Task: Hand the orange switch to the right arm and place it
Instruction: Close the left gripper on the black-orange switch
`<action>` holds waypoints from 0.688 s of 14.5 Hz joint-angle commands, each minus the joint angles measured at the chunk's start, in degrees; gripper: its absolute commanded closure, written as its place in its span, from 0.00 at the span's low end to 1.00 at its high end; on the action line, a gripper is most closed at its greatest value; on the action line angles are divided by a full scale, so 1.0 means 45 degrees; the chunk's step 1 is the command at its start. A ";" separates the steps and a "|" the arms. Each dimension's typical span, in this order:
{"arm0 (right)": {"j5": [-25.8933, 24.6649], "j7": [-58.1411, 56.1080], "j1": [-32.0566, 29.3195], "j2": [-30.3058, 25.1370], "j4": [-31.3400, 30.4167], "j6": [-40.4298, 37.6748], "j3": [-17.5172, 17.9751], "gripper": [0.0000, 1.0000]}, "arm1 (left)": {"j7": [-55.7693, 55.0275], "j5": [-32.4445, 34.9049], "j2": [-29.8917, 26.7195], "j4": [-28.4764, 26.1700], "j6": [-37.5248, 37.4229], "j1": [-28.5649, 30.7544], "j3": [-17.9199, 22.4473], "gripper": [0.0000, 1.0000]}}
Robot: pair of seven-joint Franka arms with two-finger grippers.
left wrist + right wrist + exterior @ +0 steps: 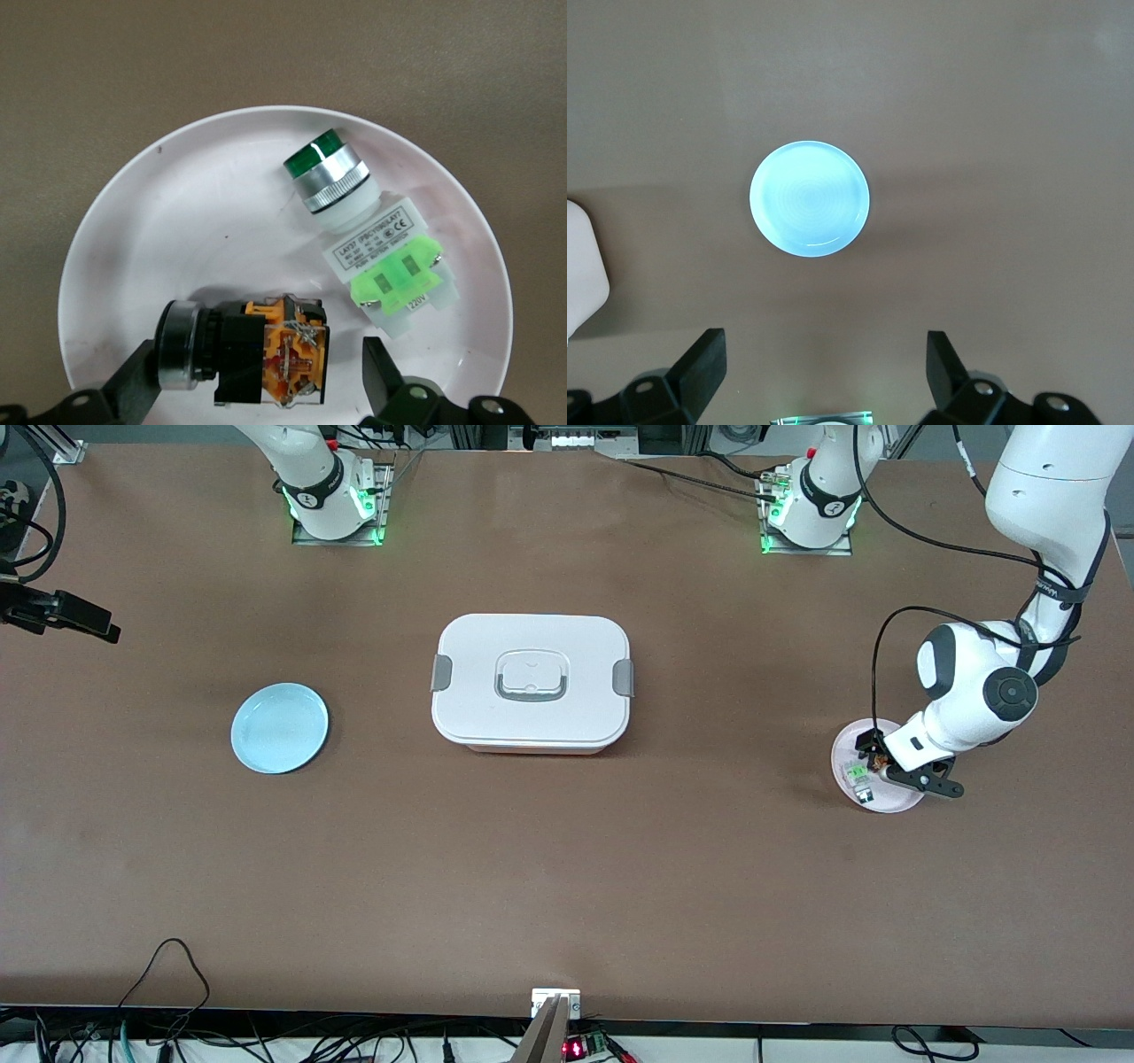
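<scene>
Left gripper (257, 376) of mine hangs spread astride the orange switch (252, 350) lying in the pink dish (133, 239); I should close squarely on its body, while my right gripper (824, 372) waits parted above the blue plate (809, 198).

White label on clear-and-green push-button switch (376, 243) in white round plate (124, 266): small print, mostly unreadable.

Left hand (889, 764) low, fingers spread; right hand (824, 367) raised, fingers spread
</scene>
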 commanded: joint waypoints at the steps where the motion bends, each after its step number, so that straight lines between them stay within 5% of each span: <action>1: 0.0071 0.0102 0.0003 0.0085 0.0212 -0.0031 0.0020 0.00 | 0.0249 -0.0210 0.0216 0.0145 0.0141 0.0095 -0.0090 0.29; 2: 0.0071 0.0102 0.0022 0.0105 0.0212 -0.0031 0.0020 0.00 | 0.0288 -0.0191 0.0197 0.0126 0.0122 0.0095 -0.0090 0.50; 3: 0.0071 0.0102 0.0003 0.0182 0.0212 -0.0031 0.0020 0.00 | 0.0636 -0.0210 0.0197 0.0126 0.0102 0.0114 -0.0090 0.80; 4: 0.0091 0.0102 0.0003 0.0241 0.0212 -0.0031 0.0020 0.00 | 0.1123 -0.0210 0.0197 0.0145 0.0102 0.0134 -0.0090 0.96; 10: 0.0169 -0.0093 -0.0036 0.0261 0.0212 0.0125 0.0000 0.00 | 0.1773 -0.0230 -0.0816 0.0380 -0.0753 0.0192 -0.0090 1.00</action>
